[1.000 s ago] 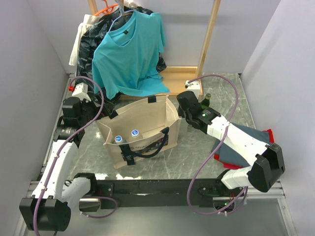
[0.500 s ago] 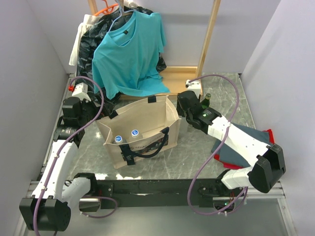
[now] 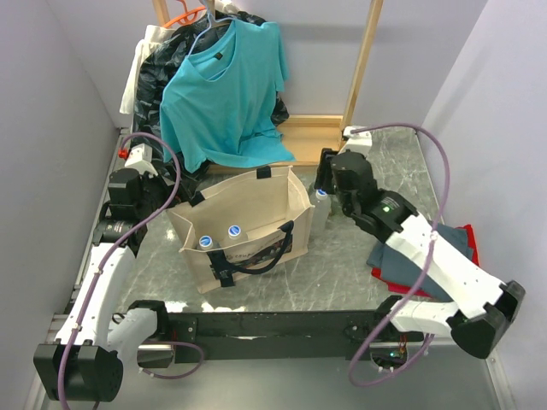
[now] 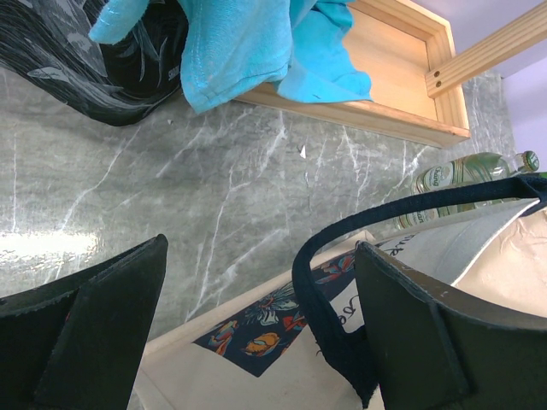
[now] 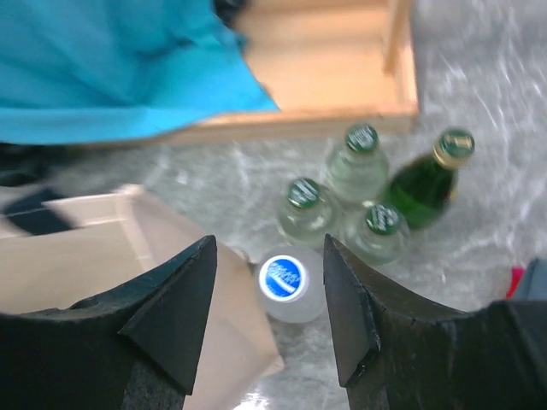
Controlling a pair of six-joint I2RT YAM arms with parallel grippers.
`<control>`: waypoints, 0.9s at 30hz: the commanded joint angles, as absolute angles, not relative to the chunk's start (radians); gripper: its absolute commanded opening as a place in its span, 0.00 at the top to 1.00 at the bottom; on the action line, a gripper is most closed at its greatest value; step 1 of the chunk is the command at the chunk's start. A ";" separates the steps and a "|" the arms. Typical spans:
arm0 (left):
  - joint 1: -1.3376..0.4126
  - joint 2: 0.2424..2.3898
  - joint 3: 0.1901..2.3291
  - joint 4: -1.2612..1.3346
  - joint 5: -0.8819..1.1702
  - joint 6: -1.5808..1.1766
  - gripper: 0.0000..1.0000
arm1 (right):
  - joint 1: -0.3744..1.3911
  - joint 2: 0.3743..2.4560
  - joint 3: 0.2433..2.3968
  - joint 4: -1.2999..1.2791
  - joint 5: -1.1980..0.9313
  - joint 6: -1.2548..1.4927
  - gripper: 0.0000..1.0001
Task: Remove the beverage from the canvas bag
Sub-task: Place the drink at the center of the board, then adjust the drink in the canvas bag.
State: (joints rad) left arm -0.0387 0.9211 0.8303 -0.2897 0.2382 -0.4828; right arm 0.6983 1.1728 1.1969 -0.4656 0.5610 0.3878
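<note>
Grey marble counter [image 3: 325, 265]: beige canvas bag [image 3: 248, 209], two blue-capped bottles [image 3: 232, 231] inside; one blue-capped clear bottle [image 5: 286, 280] outside alongside. Right gripper [image 5: 269, 252] released above it; left gripper [image 4: 261, 248] open at black strap handle [image 4: 301, 282], likely steadying.

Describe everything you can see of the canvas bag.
The canvas bag is a boxy beige tote of stiff-looking cloth, standing upright and open-mouthed on the grey marbled table. It has black strap handles and a dark flowered print on its side. Two blue-capped bottles stand inside at its left end. One strap arcs between the open fingers of the left gripper; whether it touches them is unclear. Another blue-capped bottle stands just outside its right wall.
</note>
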 commanded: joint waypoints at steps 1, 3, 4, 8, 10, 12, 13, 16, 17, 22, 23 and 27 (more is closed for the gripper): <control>-0.040 0.910 0.848 -0.278 0.232 -0.463 0.04 | 0.736 1.103 1.284 -0.448 0.513 0.325 0.40; -0.040 0.911 0.847 -0.278 0.233 -0.462 0.04 | 0.773 1.115 1.337 -0.481 0.474 0.308 0.39; -0.040 0.910 0.847 -0.279 0.226 -0.463 0.04 | 0.784 1.140 1.359 -0.498 0.454 0.299 0.39; -0.040 0.910 0.841 -0.275 0.236 -0.466 0.04 | 0.862 1.229 1.472 -0.569 0.373 0.235 0.39; -0.040 0.907 0.839 -0.270 0.239 -0.469 0.04 | 0.913 1.293 1.503 -0.600 0.345 0.222 0.39; -0.040 0.907 0.839 -0.268 0.238 -0.472 0.04 | 0.955 1.337 1.554 -0.635 0.339 0.218 0.39; -0.040 0.907 0.841 -0.270 0.238 -0.469 0.04 | 0.965 1.385 1.598 -0.652 0.330 0.225 0.39; -0.040 0.905 0.842 -0.276 0.235 -0.466 0.04 | 1.002 1.448 1.652 -0.692 0.276 0.235 0.39; -0.040 0.905 0.844 -0.276 0.233 -0.466 0.04 | 1.008 1.457 1.660 -0.695 0.269 0.239 0.39; -0.040 0.907 0.842 -0.270 0.238 -0.466 0.04 | 1.035 1.474 1.673 -0.686 0.195 0.239 0.38; -0.040 0.907 0.841 -0.268 0.239 -0.469 0.04 | 1.038 1.479 1.678 -0.689 0.181 0.238 0.38; -0.040 0.911 0.841 -0.265 0.250 -0.472 0.04 | 1.058 1.497 1.695 -0.712 0.146 0.227 0.27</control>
State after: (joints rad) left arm -0.0387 0.9207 0.8303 -0.2897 0.2386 -0.4835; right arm 1.0397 1.4986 1.6337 -0.7017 0.1993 0.2443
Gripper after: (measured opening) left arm 0.965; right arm 0.664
